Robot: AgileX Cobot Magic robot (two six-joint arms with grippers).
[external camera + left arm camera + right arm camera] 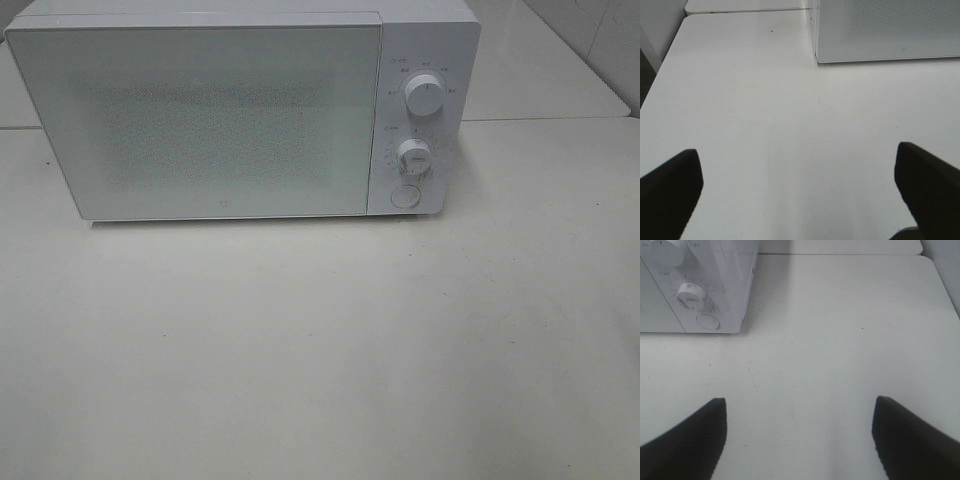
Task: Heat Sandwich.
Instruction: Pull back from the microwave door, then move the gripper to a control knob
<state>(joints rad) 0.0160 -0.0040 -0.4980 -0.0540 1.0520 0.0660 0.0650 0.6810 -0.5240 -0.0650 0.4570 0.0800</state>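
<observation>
- Sandwich: not in any view. The door (200, 120) of the microwave (432, 40) is shut and frosted, so it cannot be told whether the sandwich lies inside.
- Left jaws: spread wide, holding nothing, above bare worktop (320, 350), facing the door's front.
- Right jaws: spread, holding nothing, above bare worktop, facing the control panel.
- Controls: the panel sits at 3 o'clock of the door. It carries the upper knob (425, 97), with the lower knob (412, 155) at 6 o'clock of it and the round button (404, 195) at 6 o'clock of that.
- Step in hand, as judged: work the panel with the right jaws, which are nearer.
- To press the button, first narrow the jaws, then push squarely with one tip, so the other tip misses the lower knob.
- Press gently, since the microwave may slide toward 12 o'clock.
- Hold the left jaws clear of the door's likely swing, which probably hinges at 9 o'clock.
</observation>
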